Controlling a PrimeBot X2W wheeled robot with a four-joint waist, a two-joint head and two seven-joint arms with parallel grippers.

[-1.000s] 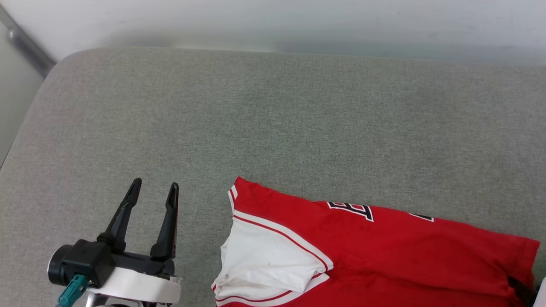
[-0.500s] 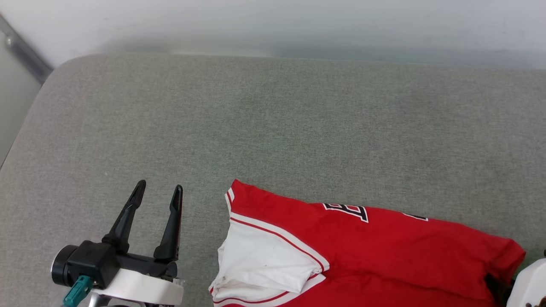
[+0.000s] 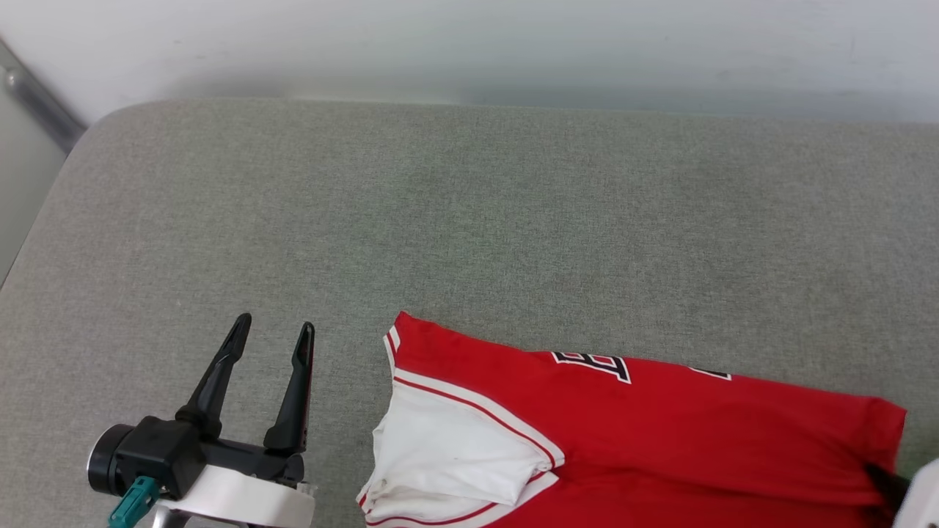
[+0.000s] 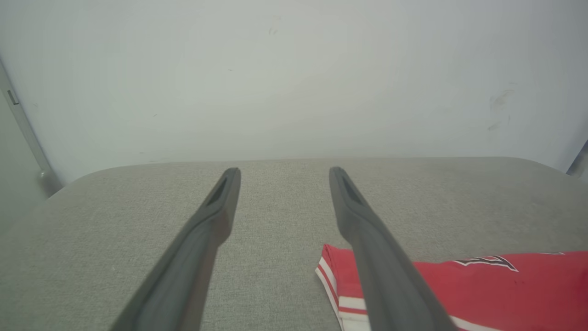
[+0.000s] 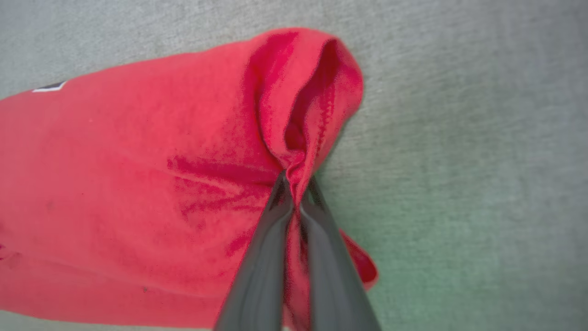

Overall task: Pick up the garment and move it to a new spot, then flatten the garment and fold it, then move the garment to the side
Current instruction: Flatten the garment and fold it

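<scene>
The garment (image 3: 660,433), a red shirt with a white sleeve and black lettering, lies at the near right of the grey cushion. In the right wrist view my right gripper (image 5: 296,186) is shut on a pinched fold of the garment (image 5: 138,193) at its right edge, the red cloth bunching up above the fingertips. Only a dark sliver and a white piece of the right gripper (image 3: 884,480) show at the head view's lower right corner. My left gripper (image 3: 273,330) stands open left of the shirt, holding nothing. From the left wrist, the left gripper (image 4: 282,171) points over bare fabric, with the garment (image 4: 482,285) at the lower right.
The grey fabric surface (image 3: 440,220) stretches wide behind and left of the shirt. A pale wall (image 3: 469,44) runs along its far edge. A metal rail (image 3: 37,103) slants down at the far left corner.
My right gripper has shut on the shirt's right edge, and that edge has pulled tauter. The left gripper has stayed open in place. The head camera tilted slightly.
</scene>
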